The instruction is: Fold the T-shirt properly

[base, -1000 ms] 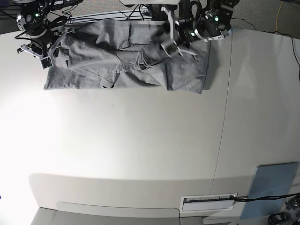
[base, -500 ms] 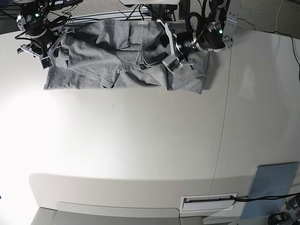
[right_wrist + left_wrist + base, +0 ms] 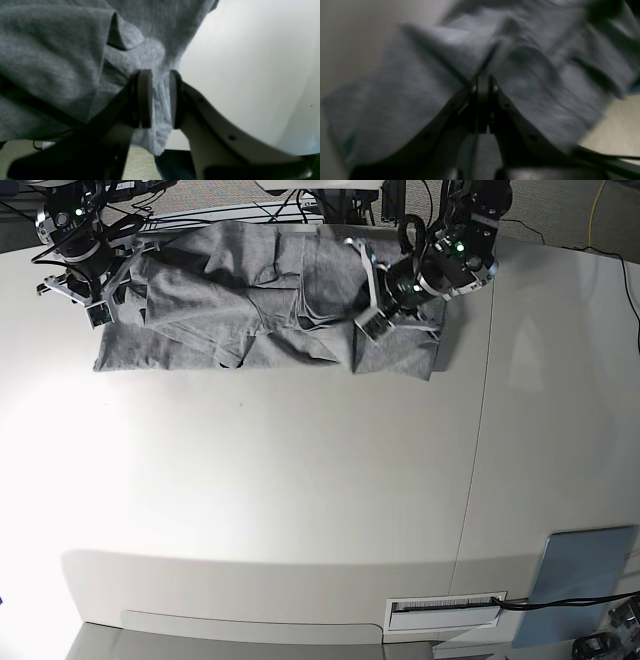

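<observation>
T-shirt (image 3: 250, 305) lies rumpled along the counter's (image 3: 300, 500) far edge. Right pincer (image 3: 160, 98) hovers over the cloth with empty, part-open jaws. Left pincer (image 3: 483, 85) is pressed tight together over the cloth, whether pinching fabric I cannot tell. Best to lift both corners evenly, keeping tension, and avoid bunching.

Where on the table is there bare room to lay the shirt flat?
Bare: the wide white stretch of table below the T-shirt, and the part right of it, above the blue panel. Crowded: the top edge, where both the left gripper and right gripper work the cloth.
</observation>
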